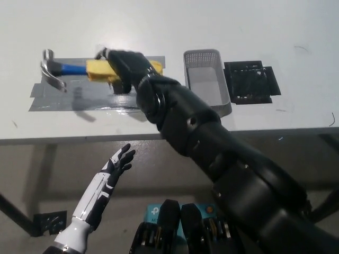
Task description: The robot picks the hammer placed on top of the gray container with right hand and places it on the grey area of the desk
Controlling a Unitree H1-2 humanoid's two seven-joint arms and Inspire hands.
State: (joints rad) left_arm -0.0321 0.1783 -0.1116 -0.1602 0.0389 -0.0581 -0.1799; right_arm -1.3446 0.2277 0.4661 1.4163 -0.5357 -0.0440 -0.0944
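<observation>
Over the grey tape patch (pixel 100 92) near the worktop's (pixel 212 21) left edge, right hand (pixel 123 66) gripping hammer's (pixel 79 69) yellow handle, steel head projecting leftward; left hand (pixel 117 163) open below the front edge.

No text or labels legible — none anywhere

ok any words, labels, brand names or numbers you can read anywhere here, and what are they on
Nothing here reads clearly.
Teal box at the bottom edge, below the desk: a white logo mark, too small and cut off to read.
Hammer in the right hand: no text visible.
Grey container, grey tape area, black mat: no text.
</observation>
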